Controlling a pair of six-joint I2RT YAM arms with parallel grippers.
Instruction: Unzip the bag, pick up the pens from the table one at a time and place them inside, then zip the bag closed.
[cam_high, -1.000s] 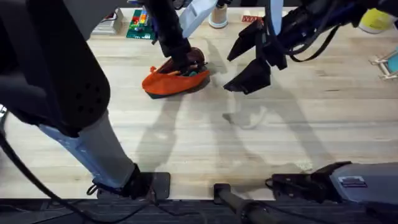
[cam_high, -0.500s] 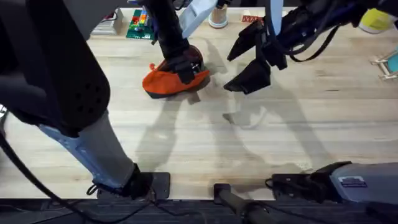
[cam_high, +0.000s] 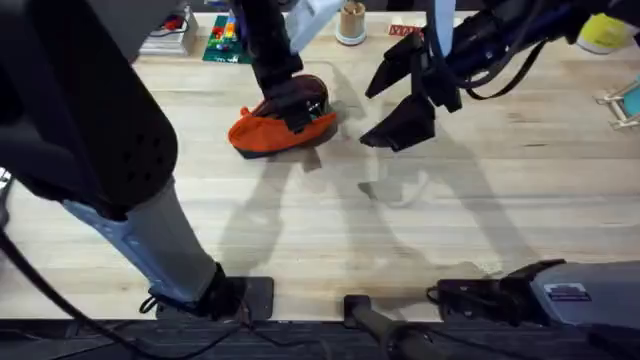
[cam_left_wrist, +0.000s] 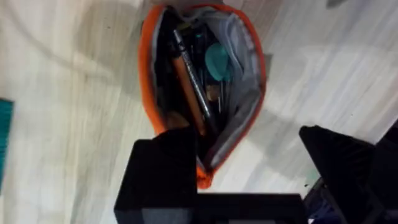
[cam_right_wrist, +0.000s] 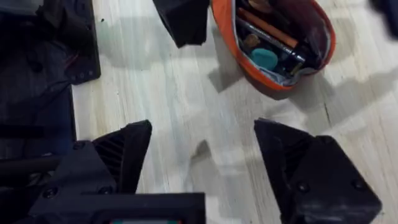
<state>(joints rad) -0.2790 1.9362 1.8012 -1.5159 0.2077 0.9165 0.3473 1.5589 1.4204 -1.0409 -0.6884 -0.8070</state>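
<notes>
The orange bag (cam_high: 272, 132) lies unzipped on the table (cam_high: 450, 230) at the back, left of centre. In the left wrist view the bag (cam_left_wrist: 148, 93) gapes open; an orange pen (cam_left_wrist: 186, 93) and a dark pen (cam_left_wrist: 198, 87) lie inside beside a teal item (cam_left_wrist: 217, 59). My left gripper (cam_left_wrist: 249, 171) hovers open right over the bag's near end, one finger (cam_left_wrist: 165, 168) overlapping its rim. My right gripper (cam_right_wrist: 205, 158) is open above bare wood to the bag's right, apart from the bag (cam_right_wrist: 224, 37). It also shows in the overhead view as the right gripper (cam_high: 405, 118).
Along the table's back edge stand a colourful box (cam_high: 225, 40), a white crate of things (cam_high: 170, 38) and a cup (cam_high: 350, 22). A yellow object (cam_high: 605, 30) and a teal item (cam_high: 630, 100) sit at the far right. Bare wood stretches in front.
My left gripper has shifted slightly over the bag and now covers its opening in the overhead view. The right arm has stayed still.
</notes>
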